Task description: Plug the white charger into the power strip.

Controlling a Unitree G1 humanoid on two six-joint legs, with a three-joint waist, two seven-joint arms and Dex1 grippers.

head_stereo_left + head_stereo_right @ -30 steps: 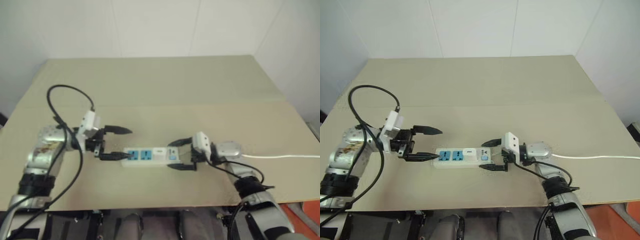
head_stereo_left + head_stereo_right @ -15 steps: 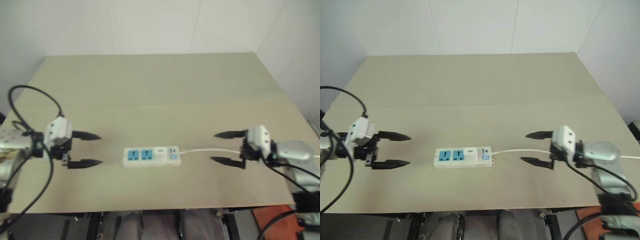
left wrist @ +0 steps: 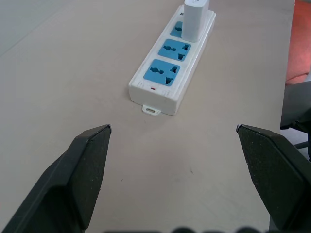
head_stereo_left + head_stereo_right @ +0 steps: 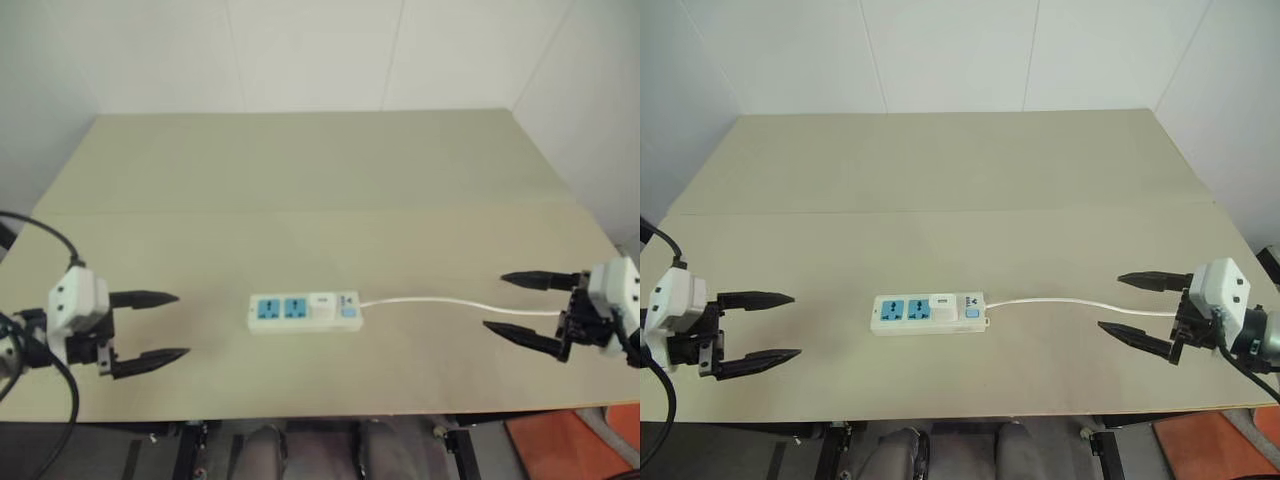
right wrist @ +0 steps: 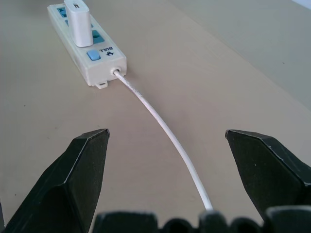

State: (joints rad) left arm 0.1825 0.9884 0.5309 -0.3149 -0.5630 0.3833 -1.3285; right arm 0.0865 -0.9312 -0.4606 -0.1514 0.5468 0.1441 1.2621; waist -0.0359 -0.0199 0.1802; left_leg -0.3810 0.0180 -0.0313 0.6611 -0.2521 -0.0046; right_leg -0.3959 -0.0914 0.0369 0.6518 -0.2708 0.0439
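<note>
The power strip (image 4: 304, 311) lies flat near the table's front middle, its thin white cord (image 4: 440, 302) running off to the right. The white charger (image 4: 321, 301) stands upright in the strip's socket nearest the switch end; two blue sockets beside it are bare. The left wrist view shows the charger (image 3: 195, 19) seated at the strip's far end, and the right wrist view shows the charger (image 5: 78, 23) just behind the blue switch. My left gripper (image 4: 150, 325) is open and empty, well left of the strip. My right gripper (image 4: 522, 307) is open and empty at the far right, straddling the cord.
The beige table (image 4: 320, 170) has a seam across its middle, and its front edge runs just below both grippers. White walls stand behind it. A black cable (image 4: 45, 235) loops at the left arm. Orange floor (image 4: 545, 445) shows at the lower right.
Both grippers have drawn apart from the power strip, the left going left and the right going right towards the table's sides. The strip and the plugged charger have stayed put.
</note>
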